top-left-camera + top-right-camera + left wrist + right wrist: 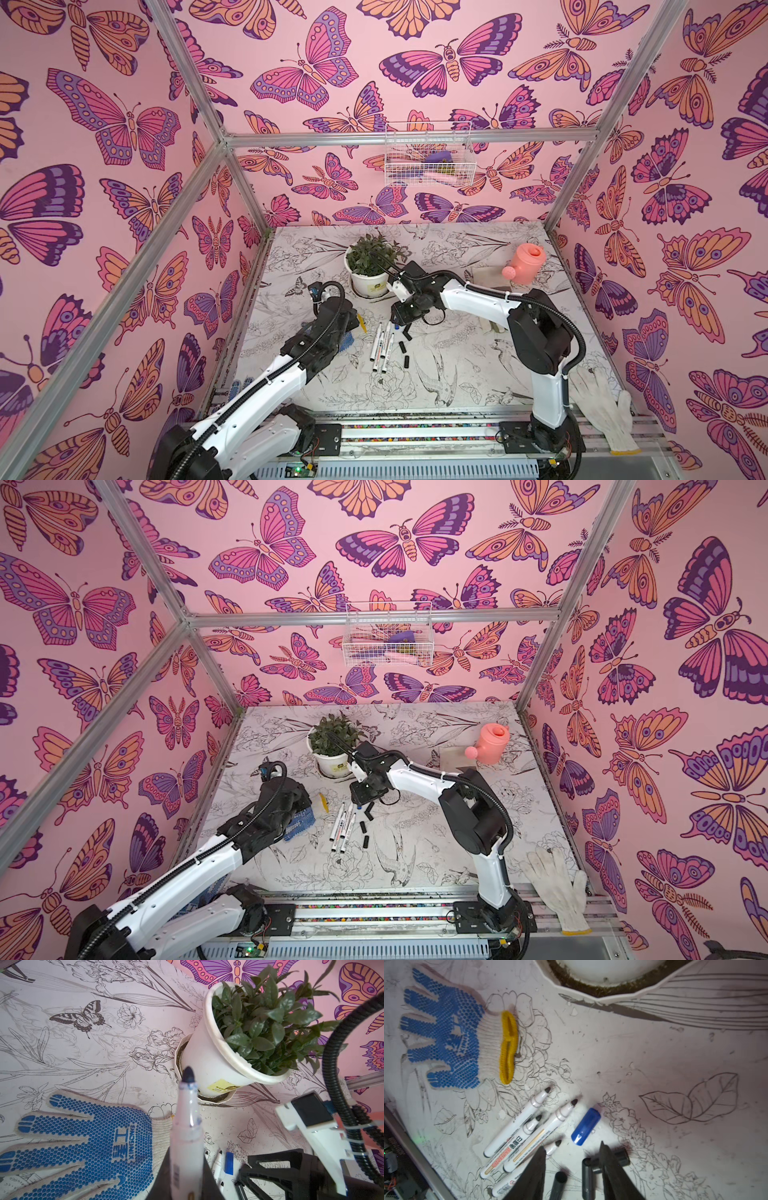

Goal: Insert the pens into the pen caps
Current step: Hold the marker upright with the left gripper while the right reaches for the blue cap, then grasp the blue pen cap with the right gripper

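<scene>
My left gripper (186, 1156) is shut on a white pen (187, 1126), whose dark tip points toward the plant pot. Several more uncapped pens (517, 1124) lie side by side on the table, seen in both top views (382, 345) (343, 827). A blue pen cap (585, 1126) lies just beyond them. Three black pen caps (559, 1180) (587, 1176) (620, 1156) lie close together. My right gripper (572, 1145) hangs open just above these caps, two black caps lying between its fingers and another under one finger. Nothing is held in it.
A potted plant (370, 270) on a saucer stands behind the pens. A blue-dotted glove (83, 1142) with a yellow cuff lies under my left arm. A pink watering can (525, 262) is at the back right, a white glove (602, 403) at the front right.
</scene>
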Controlling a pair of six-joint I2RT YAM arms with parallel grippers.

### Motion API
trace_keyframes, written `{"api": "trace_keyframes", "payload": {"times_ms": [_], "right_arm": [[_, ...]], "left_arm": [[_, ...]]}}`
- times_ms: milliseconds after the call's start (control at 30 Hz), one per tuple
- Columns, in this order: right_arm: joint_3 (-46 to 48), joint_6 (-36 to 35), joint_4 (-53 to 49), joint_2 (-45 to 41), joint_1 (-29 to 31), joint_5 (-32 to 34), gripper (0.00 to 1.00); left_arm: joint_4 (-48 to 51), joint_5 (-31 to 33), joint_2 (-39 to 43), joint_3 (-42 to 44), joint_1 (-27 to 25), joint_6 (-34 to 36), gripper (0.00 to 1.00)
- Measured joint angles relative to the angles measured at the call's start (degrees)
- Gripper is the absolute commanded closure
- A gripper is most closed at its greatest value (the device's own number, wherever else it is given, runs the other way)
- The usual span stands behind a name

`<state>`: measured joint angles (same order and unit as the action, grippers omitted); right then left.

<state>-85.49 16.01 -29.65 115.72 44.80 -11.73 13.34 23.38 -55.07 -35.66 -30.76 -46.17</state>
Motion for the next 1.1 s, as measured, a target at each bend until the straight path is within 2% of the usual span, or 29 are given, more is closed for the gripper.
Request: {"api": "trace_keyframes", "payload": {"times_ms": [400, 867, 1100], "right_arm": [[-2.6, -0.5, -1.8, 4.4, 0.6, 2.4, 0.57], [-3.7, -1.8, -3.0, 6.3, 2.6, 9.7, 0.66], [-5.6, -2.8, -3.1, 7.6, 2.6, 11.8, 0.66]], "left_arm": [[2.0, 0.5, 2.2, 0.0, 0.0, 0.0, 1.0], [2.2, 0.7, 1.9, 0.0, 0.0, -0.1, 1.0], [2.3, 0.6, 1.6, 0.0, 0.0, -0.4, 1.0]]}}
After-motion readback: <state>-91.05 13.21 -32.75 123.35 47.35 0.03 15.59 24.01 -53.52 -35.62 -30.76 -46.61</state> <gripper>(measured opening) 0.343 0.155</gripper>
